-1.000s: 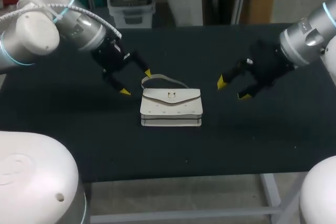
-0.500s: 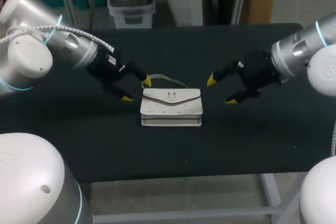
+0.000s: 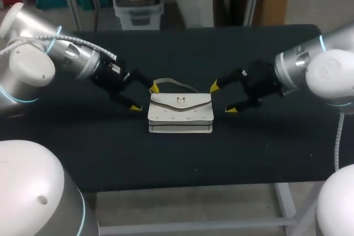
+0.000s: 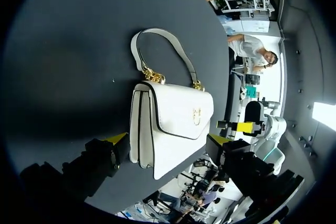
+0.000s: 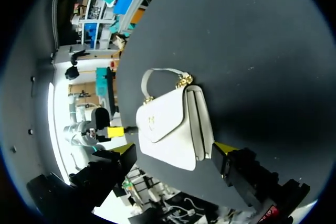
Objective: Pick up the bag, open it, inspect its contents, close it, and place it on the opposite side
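Centre frame in the head view, a white bag (image 3: 180, 115) lies flat on the black counter (image 3: 182, 158), flap shut, contents hidden. Its long axis runs left-right and the clasp (image 3: 180, 101) faces up. Left tool (image 3: 144, 98) is at the bag's left end, right tool (image 3: 222, 98) at its right end, each with fingers spread apart. Whether any tip touches the bag can't be made out. Strap (image 3: 176, 83) loops toward the far edge, its left end partly covered by a yellow tip. Both arms are cut off at the frame sides.
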You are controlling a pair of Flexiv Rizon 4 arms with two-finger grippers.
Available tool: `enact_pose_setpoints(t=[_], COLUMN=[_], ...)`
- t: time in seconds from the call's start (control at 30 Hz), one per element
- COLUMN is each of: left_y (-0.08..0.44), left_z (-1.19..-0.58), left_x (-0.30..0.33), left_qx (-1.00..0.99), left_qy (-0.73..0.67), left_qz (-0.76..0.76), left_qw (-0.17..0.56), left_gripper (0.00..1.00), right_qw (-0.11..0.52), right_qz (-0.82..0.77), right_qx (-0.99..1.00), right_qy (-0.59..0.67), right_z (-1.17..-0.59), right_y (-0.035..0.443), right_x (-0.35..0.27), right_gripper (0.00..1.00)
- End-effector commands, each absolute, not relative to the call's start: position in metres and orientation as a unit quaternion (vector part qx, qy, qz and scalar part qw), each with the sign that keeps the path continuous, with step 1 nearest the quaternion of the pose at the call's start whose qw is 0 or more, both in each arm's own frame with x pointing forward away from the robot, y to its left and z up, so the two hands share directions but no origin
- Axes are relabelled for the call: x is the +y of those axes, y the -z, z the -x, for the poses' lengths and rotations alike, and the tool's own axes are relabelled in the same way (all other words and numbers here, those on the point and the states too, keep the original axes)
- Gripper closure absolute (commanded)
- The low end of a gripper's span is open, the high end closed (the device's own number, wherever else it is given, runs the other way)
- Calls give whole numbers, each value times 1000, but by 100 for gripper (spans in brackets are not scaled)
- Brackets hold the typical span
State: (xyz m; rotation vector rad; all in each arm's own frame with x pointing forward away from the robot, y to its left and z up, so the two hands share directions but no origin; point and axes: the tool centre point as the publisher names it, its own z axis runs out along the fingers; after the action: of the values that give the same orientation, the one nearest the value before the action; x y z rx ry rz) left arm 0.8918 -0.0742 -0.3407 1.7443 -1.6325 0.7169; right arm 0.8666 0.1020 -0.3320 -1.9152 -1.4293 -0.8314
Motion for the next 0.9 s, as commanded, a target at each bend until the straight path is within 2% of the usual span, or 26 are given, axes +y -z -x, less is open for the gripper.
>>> enact_pose_setpoints(t=[0.03,0.27,0.5,0.6,0.7,0.9], left_y=[352,357,359,359,359,359], left_z=[-904,-907,-908,-908,-908,-911], left_x=[-80,-82,-81,-81,-81,-85], left_qx=[-620,-616,-613,-614,-614,-619], left_qy=[-270,-274,-280,-282,-283,-282], left_qz=[-658,-653,-647,-645,-642,-635], left_qw=[331,345,356,358,361,365], left_gripper=[0,4,13,15,17,21], right_qw=[313,327,330,330,331,333], right_qz=[720,722,721,719,719,719], right_qx=[-535,-523,-518,-518,-517,-515], right_qy=[313,313,322,325,326,328], right_z=[-874,-877,-883,-887,-891,-896], right_y=[343,354,358,361,363,369], right_x=[108,116,124,127,129,131], right_gripper=[6,7,19,27,29,40])
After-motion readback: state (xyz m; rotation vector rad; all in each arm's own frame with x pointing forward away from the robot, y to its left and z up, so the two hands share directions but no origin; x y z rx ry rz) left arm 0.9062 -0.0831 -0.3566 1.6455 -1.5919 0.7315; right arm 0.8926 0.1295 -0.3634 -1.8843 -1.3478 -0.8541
